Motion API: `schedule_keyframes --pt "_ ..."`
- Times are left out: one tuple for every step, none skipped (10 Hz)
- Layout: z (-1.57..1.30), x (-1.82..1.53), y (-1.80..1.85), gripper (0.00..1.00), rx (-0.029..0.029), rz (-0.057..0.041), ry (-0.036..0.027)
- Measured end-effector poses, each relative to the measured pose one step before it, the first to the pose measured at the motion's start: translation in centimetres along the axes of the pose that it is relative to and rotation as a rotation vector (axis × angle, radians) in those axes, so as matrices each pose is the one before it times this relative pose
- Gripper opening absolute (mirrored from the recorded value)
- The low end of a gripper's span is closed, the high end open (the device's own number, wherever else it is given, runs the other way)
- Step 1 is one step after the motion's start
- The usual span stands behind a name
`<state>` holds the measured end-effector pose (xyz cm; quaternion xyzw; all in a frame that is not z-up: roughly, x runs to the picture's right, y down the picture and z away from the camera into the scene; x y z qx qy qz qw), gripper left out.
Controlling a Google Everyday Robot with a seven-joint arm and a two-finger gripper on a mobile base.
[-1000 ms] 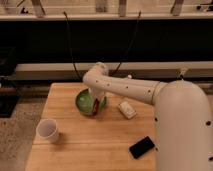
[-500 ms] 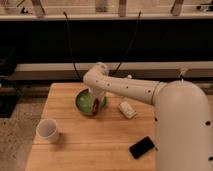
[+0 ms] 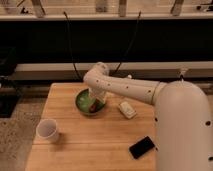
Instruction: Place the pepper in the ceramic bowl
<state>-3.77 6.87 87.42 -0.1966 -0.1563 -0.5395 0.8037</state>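
The round glossy green ceramic bowl point(image 3: 83, 101) sits on the wooden table, left of centre. My gripper point(image 3: 96, 103) reaches down into the bowl's right side. A small red pepper point(image 3: 93, 107) shows at the gripper's tip, inside the bowl. The gripper hides part of the pepper and the bowl's right rim.
A white cup point(image 3: 47, 130) stands at the table's front left. A small white object point(image 3: 127, 109) lies right of the bowl. A flat black phone point(image 3: 142, 147) lies at the front right. My white arm point(image 3: 180, 120) covers the table's right side. Table point(image 3: 100, 140) edges drop to the floor.
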Motion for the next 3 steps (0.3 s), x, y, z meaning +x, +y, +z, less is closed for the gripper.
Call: schedule_keyframes --pt "0.021 0.053 -0.042 0.46 0.00180 -0.00128 -0.00006" --pt "-0.003 0.030 -0.042 0.45 0.00146 -0.00135 -0.00017" --pt "0.005 -0.085 -0.028 0.50 0.00114 -0.00193 -0.00080"
